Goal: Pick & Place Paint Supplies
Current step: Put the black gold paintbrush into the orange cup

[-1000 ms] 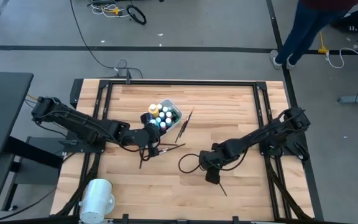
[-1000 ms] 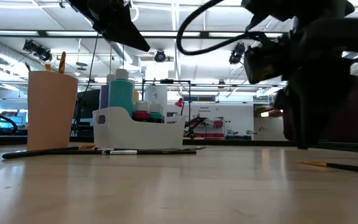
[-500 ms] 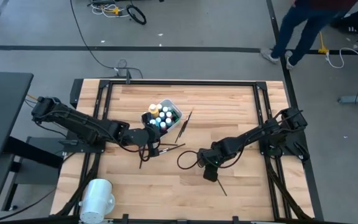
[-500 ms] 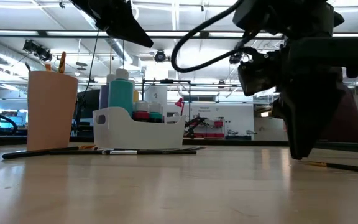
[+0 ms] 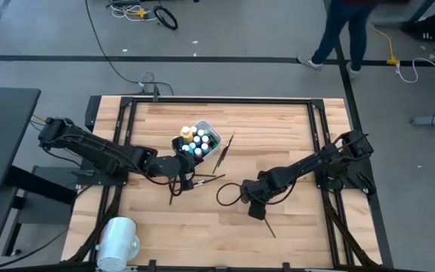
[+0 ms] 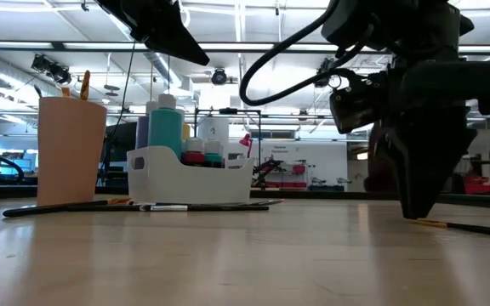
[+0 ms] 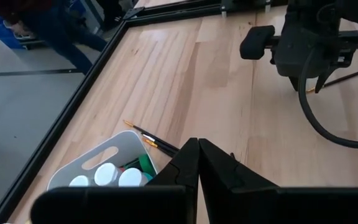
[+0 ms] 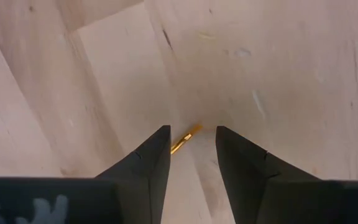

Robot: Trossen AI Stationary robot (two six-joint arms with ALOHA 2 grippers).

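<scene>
robotics lab: framed wooden table [image 5: 165, 227], cables [image 5: 138, 10] on grey floor, ceiling ducts [image 6: 7, 61].

My right gripper [image 6: 417, 212] has come down to the table, fingers parted astride the lone brush's [image 8: 186, 139] yellow tip.

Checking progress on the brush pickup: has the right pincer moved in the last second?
Yes, slightly: the right pincer has dropped toward the brush on the table.
</scene>
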